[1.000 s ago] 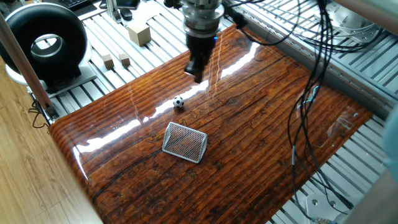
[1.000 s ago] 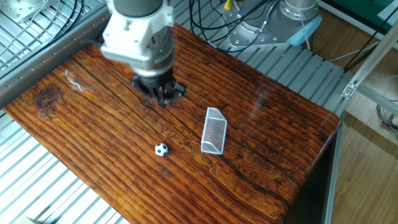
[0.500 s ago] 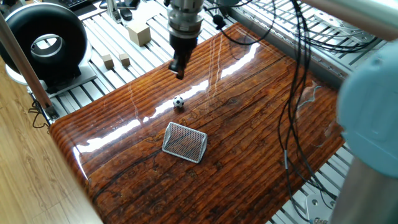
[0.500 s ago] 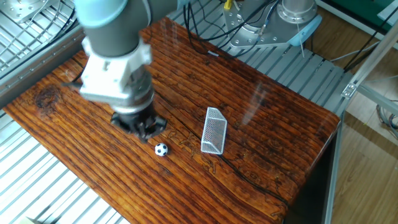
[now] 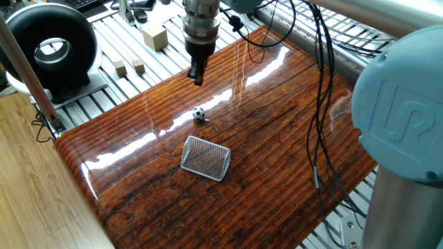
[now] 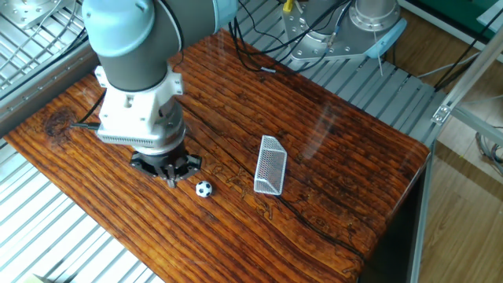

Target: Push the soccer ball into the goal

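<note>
Soccer ball (image 5: 199, 114) (image 6: 203, 189): located on glossy wooden bench (image 5: 277, 159) (image 6: 330, 149), near centre, untouched. Goal (image 5: 205, 158) (image 6: 270, 165): mesh frame, set near ball, apart from it, nothing seen inside. Gripper (image 5: 198, 75) (image 6: 172, 174): pointed down, positioned just beside ball on side away from goal; jaws appear drawn together, nothing held. Black ring device (image 5: 48, 48) and wooden cubes (image 5: 130, 67) noted off bench, on slatted surface.

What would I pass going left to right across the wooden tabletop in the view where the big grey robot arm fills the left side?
The robot's hand with its closed black fingers → the tiny black-and-white soccer ball → the small silver wire-mesh goal.
</note>
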`<action>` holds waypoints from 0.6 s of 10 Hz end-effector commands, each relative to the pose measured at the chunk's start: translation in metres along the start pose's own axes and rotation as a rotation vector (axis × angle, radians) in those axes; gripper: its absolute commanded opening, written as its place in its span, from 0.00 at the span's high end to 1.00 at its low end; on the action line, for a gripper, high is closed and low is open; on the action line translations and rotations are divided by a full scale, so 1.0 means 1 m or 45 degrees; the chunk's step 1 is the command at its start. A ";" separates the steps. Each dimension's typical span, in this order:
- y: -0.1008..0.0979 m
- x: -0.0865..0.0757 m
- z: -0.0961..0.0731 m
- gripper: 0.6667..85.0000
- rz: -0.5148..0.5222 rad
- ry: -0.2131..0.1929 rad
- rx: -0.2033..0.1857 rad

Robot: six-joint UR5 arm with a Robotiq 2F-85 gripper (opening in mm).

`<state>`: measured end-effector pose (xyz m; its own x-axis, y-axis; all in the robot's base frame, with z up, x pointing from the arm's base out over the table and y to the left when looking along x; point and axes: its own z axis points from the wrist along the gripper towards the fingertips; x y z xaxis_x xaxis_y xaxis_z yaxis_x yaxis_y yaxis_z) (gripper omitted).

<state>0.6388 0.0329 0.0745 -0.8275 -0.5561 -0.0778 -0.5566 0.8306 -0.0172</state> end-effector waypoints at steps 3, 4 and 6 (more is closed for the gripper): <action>-0.002 -0.032 0.011 1.00 -0.245 -0.131 -0.025; 0.002 -0.032 0.019 1.00 -0.273 -0.118 -0.035; 0.002 -0.027 0.031 1.00 -0.331 -0.079 0.003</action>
<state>0.6597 0.0453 0.0572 -0.6993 -0.7030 -0.1295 -0.7048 0.7083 -0.0385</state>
